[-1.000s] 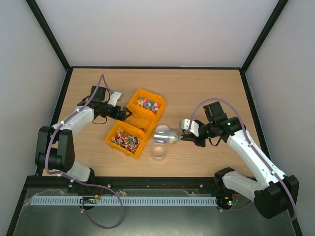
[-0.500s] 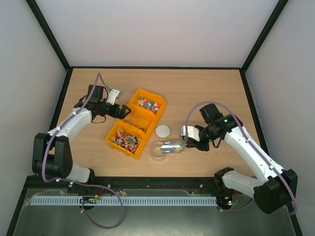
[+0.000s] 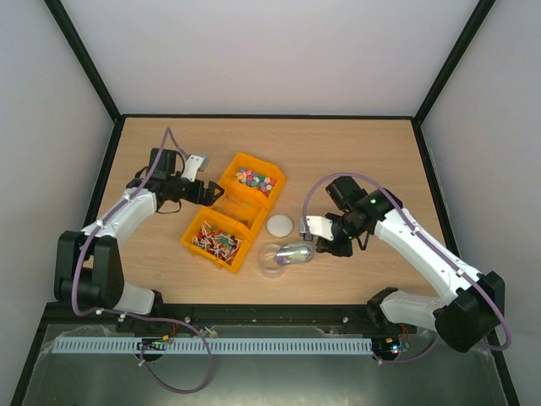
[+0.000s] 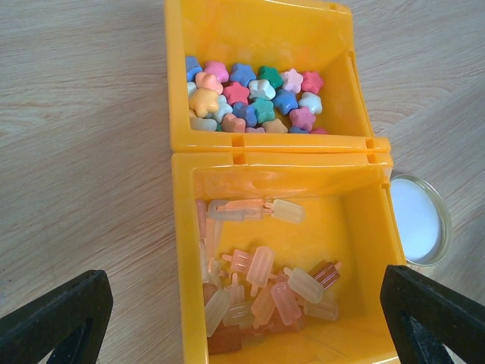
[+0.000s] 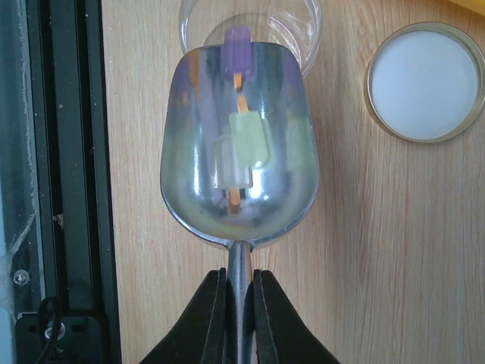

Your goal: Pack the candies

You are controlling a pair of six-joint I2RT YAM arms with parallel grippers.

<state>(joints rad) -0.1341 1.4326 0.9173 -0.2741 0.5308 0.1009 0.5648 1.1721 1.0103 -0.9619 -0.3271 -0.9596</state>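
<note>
Many candies [image 4: 250,95] lie beyond the wide-spread left gripper [image 4: 246,318], in the farther bin [image 4: 258,34].

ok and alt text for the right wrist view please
The right end effector is shut on the handle of a metal scoop holding a few popsicle-shaped sweets, green, clear and purple, with its lip over the rim of a clear jar. A white lid lies flat on the wooden table to the upper right.
</note>
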